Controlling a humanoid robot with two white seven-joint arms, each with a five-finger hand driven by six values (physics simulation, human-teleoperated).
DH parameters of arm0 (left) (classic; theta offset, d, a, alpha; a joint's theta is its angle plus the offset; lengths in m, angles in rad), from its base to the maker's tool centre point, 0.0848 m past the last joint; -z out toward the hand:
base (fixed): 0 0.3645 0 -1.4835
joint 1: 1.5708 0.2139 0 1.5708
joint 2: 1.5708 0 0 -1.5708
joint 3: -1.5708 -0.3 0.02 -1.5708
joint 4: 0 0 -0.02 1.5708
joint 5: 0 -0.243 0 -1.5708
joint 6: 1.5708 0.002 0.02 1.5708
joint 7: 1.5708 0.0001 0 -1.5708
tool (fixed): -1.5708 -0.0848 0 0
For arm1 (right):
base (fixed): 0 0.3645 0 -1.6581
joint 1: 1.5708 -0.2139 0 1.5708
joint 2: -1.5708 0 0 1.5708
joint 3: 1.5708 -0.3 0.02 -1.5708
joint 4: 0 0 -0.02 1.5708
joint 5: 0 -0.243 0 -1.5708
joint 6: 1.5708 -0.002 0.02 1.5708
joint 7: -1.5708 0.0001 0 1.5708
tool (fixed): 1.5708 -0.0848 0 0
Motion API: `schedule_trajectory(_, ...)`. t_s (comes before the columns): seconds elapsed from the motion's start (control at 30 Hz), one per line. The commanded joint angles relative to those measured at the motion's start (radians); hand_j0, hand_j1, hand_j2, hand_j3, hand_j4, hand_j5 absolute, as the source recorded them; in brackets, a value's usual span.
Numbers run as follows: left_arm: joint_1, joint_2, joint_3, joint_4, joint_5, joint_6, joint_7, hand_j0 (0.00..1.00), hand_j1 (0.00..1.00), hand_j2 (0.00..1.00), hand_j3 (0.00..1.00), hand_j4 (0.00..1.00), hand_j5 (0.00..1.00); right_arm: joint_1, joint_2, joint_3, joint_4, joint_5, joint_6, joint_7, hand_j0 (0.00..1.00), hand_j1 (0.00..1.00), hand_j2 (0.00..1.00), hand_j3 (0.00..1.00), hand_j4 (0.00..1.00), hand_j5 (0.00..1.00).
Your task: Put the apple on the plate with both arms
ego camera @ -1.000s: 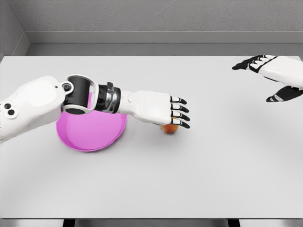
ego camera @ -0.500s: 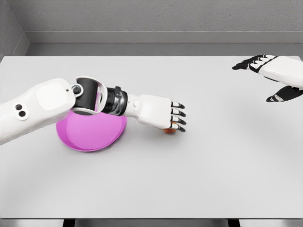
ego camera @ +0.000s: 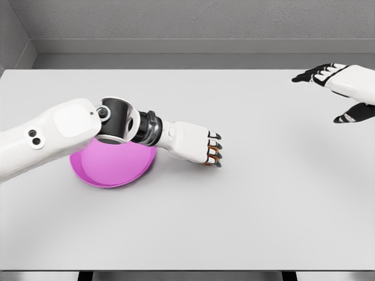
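I've got the left hand [ego camera: 196, 149] down on the counter [ego camera: 246, 199], fingers curled over the apple [ego camera: 212, 154] — only a sliver of orange-red shows between the dark fingertips, so I read this as the grasp closing, though how firm the hold is I can't tell. The apple sits on the counter just to the right of the pink plate [ego camera: 111, 170], close beside its rim but not on it. The left forearm crosses over the plate's upper edge.

The right hand [ego camera: 340, 82] hovers well apart at the far right, fingers spread, holding nothing.

So we're at the pick-up step, by my reckoning. The next move calls for a clean lift, then a short carry leftward over the plate's rim and a gentle release; a round fruit could roll out if the fingers aren't properly wrapped.

The counter is plain, pale grey and smooth. Behind it, a grey textured wall with a low ledge running along the back.
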Motion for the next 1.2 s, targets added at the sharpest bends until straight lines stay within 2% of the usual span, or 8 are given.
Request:
schedule_trajectory(0.0,0.000,-0.013,0.003,0.006,0.005,0.001,-0.007,1.00,1.00,1.00,1.00,1.00,1.00,0.000,-0.003,-0.003,0.000,-0.003,0.002,0.000,1.00,1.00,1.00,1.00,1.00,1.00)
schedule_trajectory(0.6,-0.002,-0.055,0.002,0.029,0.005,0.001,-0.007,1.00,1.00,1.00,1.00,1.00,1.00,0.002,-0.001,0.000,-0.008,-0.003,0.002,0.000,1.00,1.00,1.00,1.00,1.00,1.00)
schedule_trajectory(0.77,-0.002,-0.055,0.000,0.029,0.001,0.001,-0.036,1.00,1.00,1.00,1.00,1.00,1.00,0.002,-0.001,0.000,-0.008,-0.003,0.002,0.000,1.00,1.00,1.00,1.00,1.00,1.00)
schedule_trajectory(0.83,-0.002,-0.063,0.000,0.055,-0.009,0.001,-0.049,1.00,1.00,1.00,1.00,1.00,1.00,0.002,-0.001,0.000,-0.008,-0.003,0.002,0.000,1.00,1.00,1.00,1.00,1.00,1.00)
schedule_trajectory(1.17,-0.002,-0.081,-0.014,0.083,-0.008,0.001,-0.050,1.00,1.00,1.00,1.00,1.00,1.00,0.002,-0.001,0.000,-0.006,-0.003,0.002,0.000,1.00,1.00,1.00,1.00,1.00,1.00)
